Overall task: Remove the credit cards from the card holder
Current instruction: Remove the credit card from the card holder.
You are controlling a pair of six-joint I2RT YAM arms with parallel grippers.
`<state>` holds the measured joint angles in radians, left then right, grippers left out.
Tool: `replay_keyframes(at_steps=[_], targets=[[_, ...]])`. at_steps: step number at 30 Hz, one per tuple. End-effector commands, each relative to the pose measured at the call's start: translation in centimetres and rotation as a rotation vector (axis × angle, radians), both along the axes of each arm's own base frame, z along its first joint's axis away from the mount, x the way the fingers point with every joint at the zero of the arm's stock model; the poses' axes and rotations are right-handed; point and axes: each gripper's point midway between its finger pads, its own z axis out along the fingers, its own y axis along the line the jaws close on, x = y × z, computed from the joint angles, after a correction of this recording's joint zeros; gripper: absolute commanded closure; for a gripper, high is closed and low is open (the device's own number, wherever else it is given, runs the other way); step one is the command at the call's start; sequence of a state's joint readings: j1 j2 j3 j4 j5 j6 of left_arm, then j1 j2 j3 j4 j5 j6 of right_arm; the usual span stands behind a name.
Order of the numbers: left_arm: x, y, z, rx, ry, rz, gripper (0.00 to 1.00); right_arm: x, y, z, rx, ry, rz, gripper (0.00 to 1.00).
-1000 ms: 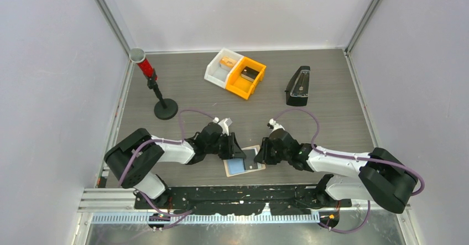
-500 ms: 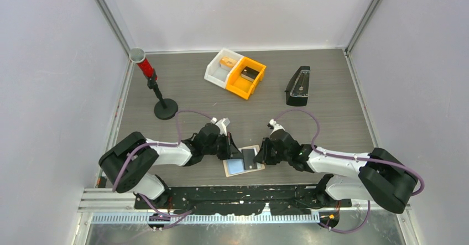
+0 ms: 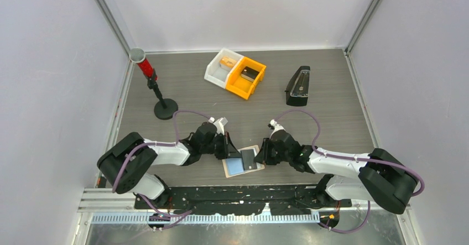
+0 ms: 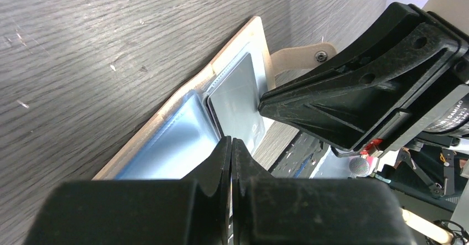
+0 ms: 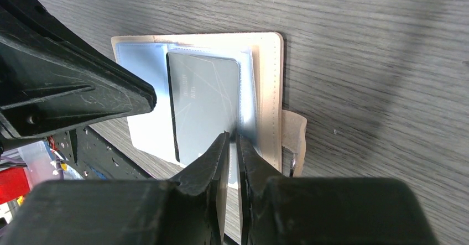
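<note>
The tan card holder [image 3: 253,147] lies open at the table's near edge, between both arms. In it a silvery grey card [image 3: 248,158] lies beside a light blue card [image 3: 235,167]. My left gripper [image 3: 230,152] is shut, its tips [image 4: 231,140] down where the blue card [image 4: 177,145] meets the grey card [image 4: 238,98]; I cannot tell whether anything is pinched. My right gripper [image 3: 261,155] comes in from the right. Its jaws [image 5: 233,136] are nearly together on the right edge of the grey card [image 5: 204,101], next to the holder's tan border [image 5: 271,90] and tab [image 5: 293,137].
At the back stand a white bin [image 3: 221,68] joined to an orange bin [image 3: 247,78], with a black wedge case [image 3: 298,85] to their right. A red post on a black base [image 3: 165,109] is at the left. The black base rail [image 3: 238,192] runs just in front of the holder.
My left jaws have closed and the left gripper has drawn slightly left over the holder. The grey card now shows more plainly. The right gripper has barely moved.
</note>
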<state>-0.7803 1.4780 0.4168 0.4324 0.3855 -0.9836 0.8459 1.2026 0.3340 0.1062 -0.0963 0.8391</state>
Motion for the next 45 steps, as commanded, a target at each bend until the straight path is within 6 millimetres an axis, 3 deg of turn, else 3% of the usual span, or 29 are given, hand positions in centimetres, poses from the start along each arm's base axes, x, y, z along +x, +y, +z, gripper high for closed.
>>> replay_keyframes(at_steps=[1, 5, 8, 12, 16, 23, 30, 37, 42, 45], targets=[[0.3, 0.1, 1.3, -0.016, -0.057, -0.021, 1.00, -0.1, -0.8, -0.7, -0.025, 0.001, -0.011, 0.82], [0.2, 0.4, 1.2, -0.001, -0.061, -0.022, 1.00, 0.0, -0.7, -0.4, -0.016, 0.001, -0.007, 0.83], [0.3, 0.3, 1.1, -0.001, -0.058, -0.022, 1.00, 0.2, 0.0, 0.9, 0.020, -0.014, 0.006, 0.81], [0.3, 0.0, 0.9, -0.014, -0.043, -0.023, 0.92, 0.7, 0.6, 2.8, 0.048, -0.047, 0.013, 0.79], [0.4, -0.3, 0.7, -0.020, -0.034, -0.026, 0.83, 1.1, 0.8, 3.6, 0.046, -0.060, 0.014, 0.77], [0.6, -0.6, 0.3, -0.020, -0.027, -0.030, 0.75, 1.5, 1.3, 2.9, 0.026, -0.049, 0.021, 0.75], [0.5, -0.9, 0.0, -0.037, -0.018, -0.034, 0.73, 1.2, 0.9, 0.7, -0.008, -0.016, 0.019, 0.75], [0.4, -1.1, -0.2, -0.053, 0.000, -0.036, 0.75, 0.4, 0.4, -0.5, 0.001, 0.014, 0.007, 0.80], [0.4, -1.1, 0.1, -0.063, -0.004, -0.032, 0.86, 0.2, -0.1, -0.7, -0.006, 0.012, -0.003, 0.80], [0.3, -0.8, 0.0, -0.057, -0.007, -0.023, 1.00, 0.2, -0.2, -0.8, -0.012, 0.014, -0.009, 0.81]])
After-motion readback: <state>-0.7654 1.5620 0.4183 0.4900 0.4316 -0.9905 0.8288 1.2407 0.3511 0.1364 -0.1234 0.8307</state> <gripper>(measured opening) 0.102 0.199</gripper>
